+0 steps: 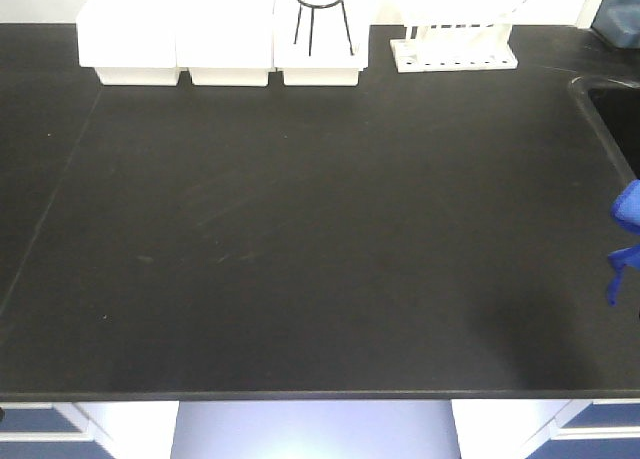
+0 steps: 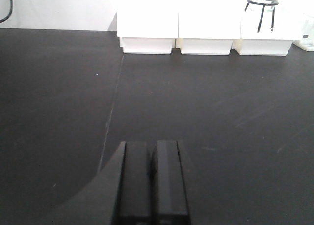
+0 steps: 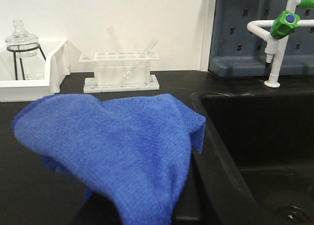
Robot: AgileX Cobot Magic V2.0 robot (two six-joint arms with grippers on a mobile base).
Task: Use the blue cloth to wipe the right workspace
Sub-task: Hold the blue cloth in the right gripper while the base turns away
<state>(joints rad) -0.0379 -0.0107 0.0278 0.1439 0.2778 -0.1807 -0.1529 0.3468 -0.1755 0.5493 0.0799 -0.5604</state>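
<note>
1. Left gripper (image 2: 149, 186): fingers (image 2: 135, 181) pressed together, empty, above the scratched benchtop (image 2: 221, 112).
2. Right gripper's fingers hide under the blue cloth (image 3: 122, 151); they grip it.
3. Cloth hangs at the right, beside the sink (image 3: 245, 137), rack (image 3: 120, 70) farther back.

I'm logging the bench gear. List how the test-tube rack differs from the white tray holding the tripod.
The test-tube rack is an open frame with a row of holes; the white tray is a solid-walled box. The rack holds slanted clear tubes; the tray holds a black wire tripod with a glass flask. The rack stands nearer the sink, the tray to its left. Both are white, at the back of the black benchtop.
</note>
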